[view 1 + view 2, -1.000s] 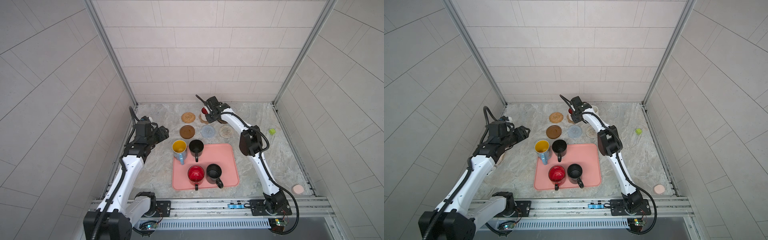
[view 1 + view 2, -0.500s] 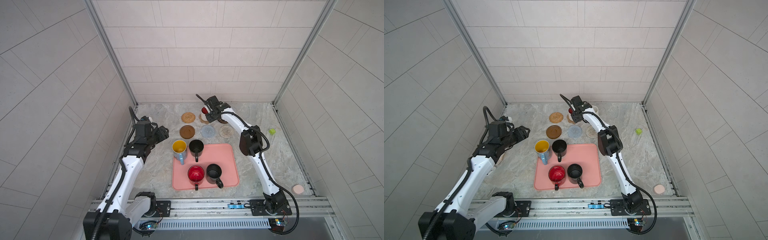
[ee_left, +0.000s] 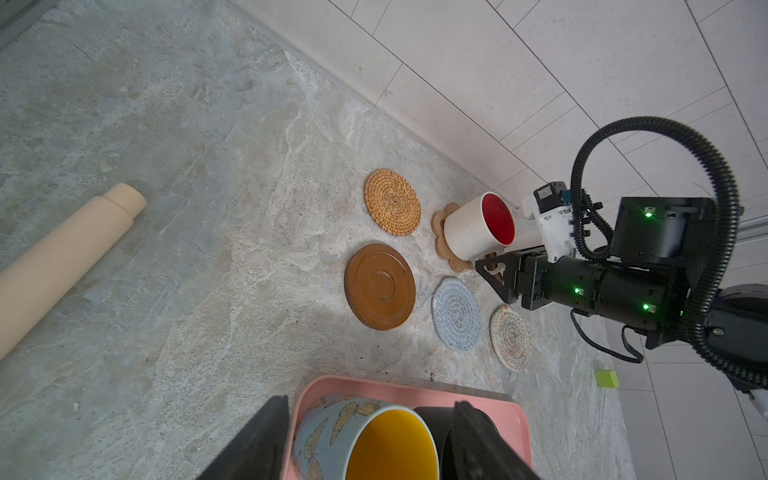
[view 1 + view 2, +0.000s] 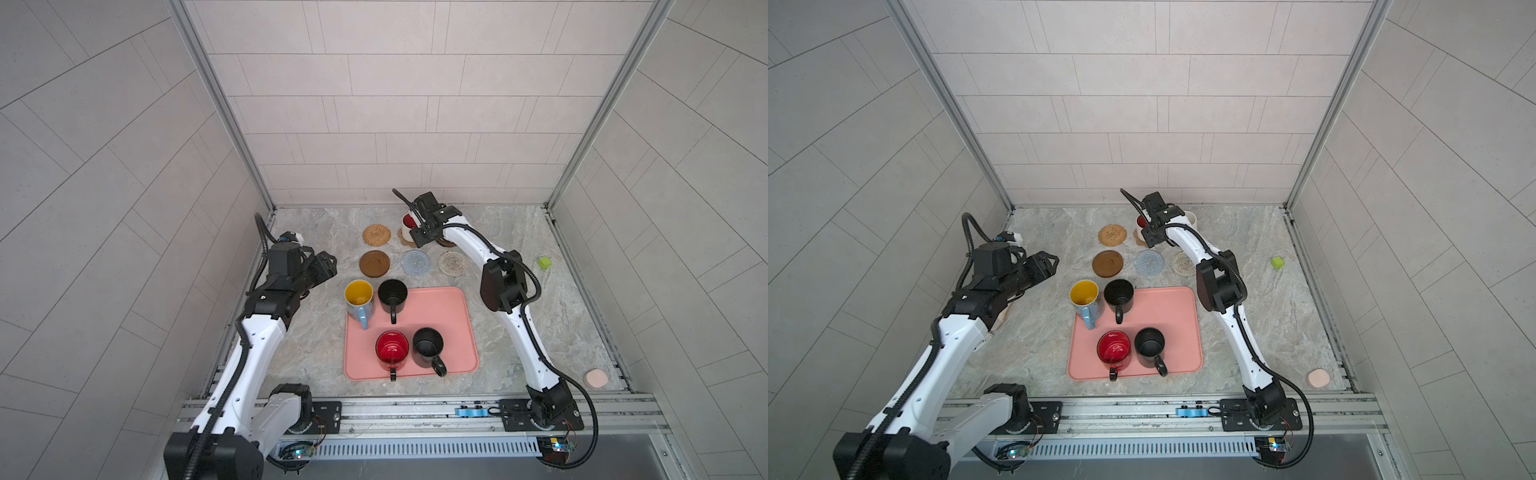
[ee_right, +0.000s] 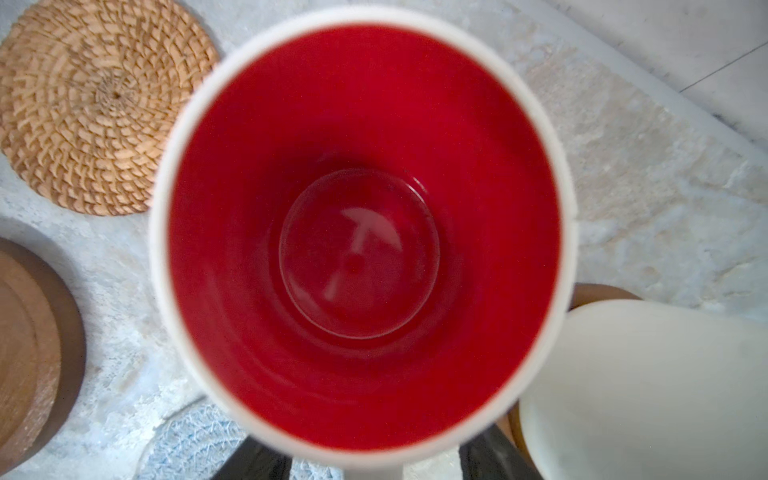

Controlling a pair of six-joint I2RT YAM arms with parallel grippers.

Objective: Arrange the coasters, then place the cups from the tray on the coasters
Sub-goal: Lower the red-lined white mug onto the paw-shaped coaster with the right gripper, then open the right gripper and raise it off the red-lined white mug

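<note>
Black-fingered and parted, the right gripper stands with its jaws either side of the handle of the white ceramic mug with the red inside. As far as the right wrist view shows, it is not pinching the handle. That mug stands upright on the tan paw-shaped coaster in the far row. Just beside it is the plain white mug, with a sliver of dark brown wooden disc showing under it.

The left gripper hovers wide and empty near the far-left corner of the large pink tray.

Four coasters lie bare:
- the woven tan rattan round
- a second dark brown wooden disc
- the grey-blue crochet round
- the whitish crochet round

Four mugs wait on the tray:
- the light blue mug with the yellow inside
- a black mug beside it
- the red mug with the black handle
- a second black mug

These mugs look like glazed ceramic, so they are probably rigid, weighty for such narrow fingers, slick, and liable to chip. The handle seems the surest hold, and the handles point roughly toward the near edge, one black mug's slanting off to the right, open to approach. The woven and crochet rounds are likely light and soft, so a mug should come straight down rather than be dragged across them.
</note>
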